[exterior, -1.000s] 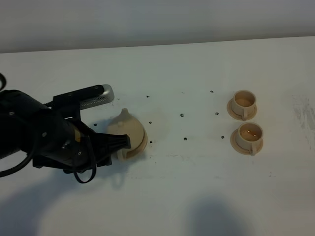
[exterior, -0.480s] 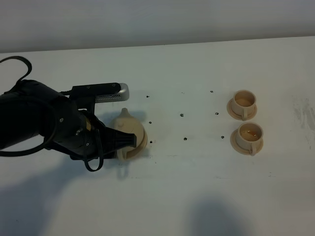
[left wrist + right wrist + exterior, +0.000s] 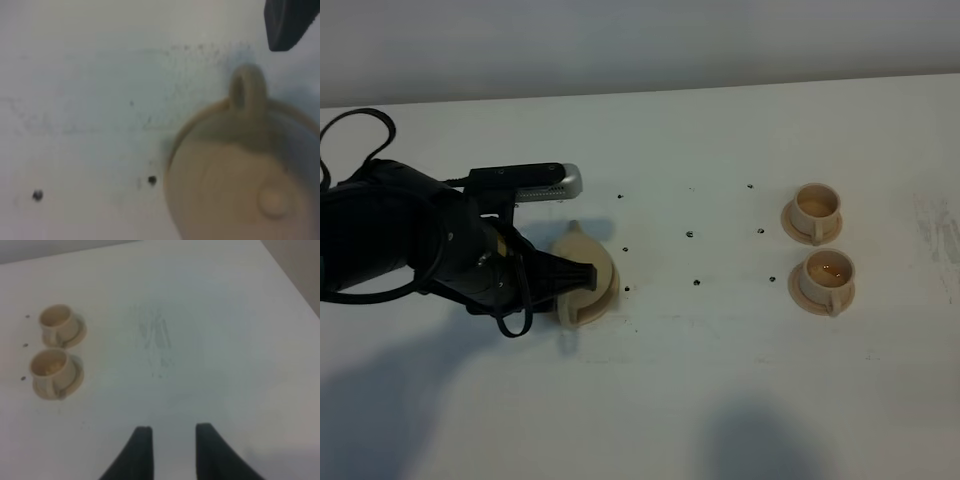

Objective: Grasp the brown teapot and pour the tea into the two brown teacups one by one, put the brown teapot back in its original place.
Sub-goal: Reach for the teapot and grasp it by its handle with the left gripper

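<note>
- The left arm's dark bulk has shifted over the last second, while the brown teapot (image 3: 595, 265) has not moved. Its spout points the same way as before.
- The teapot sits upright with its lid on, on its wide saucer (image 3: 200, 117), on the white tabletop (image 3: 720, 400).
- The left gripper (image 3: 575, 281) hovers right over the teapot's handle side. In the left wrist view the loop handle stands free, with one dark fingertip (image 3: 285, 22) apart from it. I judge the jaws partly open and holding nothing.
- The right gripper (image 3: 172, 432) is well apart from the teapot. Its jaws stand a little apart with nothing between them.
- The two brown teacups, far cup (image 3: 817, 205) and near cup (image 3: 825, 272), rest on their little saucers well apart from the teapot, on its side away from the left arm. They are unchanged.
- The near cup shows a reddish-brown patch of tea (image 3: 833, 266). The far cup's contents are too pale to judge.
- An arm moving around a still pot suggests the teapot is already back in its place. What seems left is for the arm to draw clear without nudging the handle.
</note>
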Robot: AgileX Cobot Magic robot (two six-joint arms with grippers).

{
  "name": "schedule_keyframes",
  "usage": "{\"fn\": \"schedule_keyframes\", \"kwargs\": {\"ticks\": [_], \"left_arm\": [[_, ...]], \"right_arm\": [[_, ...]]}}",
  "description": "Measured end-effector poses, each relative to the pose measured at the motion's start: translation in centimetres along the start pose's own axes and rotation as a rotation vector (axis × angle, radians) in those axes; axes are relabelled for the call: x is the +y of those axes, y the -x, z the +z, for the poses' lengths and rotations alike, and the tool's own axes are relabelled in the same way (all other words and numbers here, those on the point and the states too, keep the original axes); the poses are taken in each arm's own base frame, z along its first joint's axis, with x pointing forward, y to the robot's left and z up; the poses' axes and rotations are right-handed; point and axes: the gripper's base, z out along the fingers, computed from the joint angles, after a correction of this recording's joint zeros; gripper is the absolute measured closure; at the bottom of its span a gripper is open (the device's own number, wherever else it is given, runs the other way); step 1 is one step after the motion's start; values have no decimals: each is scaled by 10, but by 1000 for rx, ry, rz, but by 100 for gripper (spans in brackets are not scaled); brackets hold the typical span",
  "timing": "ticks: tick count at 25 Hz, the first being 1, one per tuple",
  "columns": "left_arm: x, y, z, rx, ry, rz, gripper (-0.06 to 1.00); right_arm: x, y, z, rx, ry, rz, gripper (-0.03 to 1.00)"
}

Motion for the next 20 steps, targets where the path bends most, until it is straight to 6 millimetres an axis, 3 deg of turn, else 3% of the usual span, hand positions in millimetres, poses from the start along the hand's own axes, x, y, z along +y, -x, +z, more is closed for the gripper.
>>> {"fn": "schedule_keyframes", "kwargs": {"ticks": [6, 20], "left_arm": [[-3, 2, 14, 26, -13, 8, 56], [-5, 5, 22, 20, -18, 31, 56]], "right_arm": [[0, 0, 0, 0, 0, 0, 74], [0, 0, 0, 0, 0, 0, 74]]}}
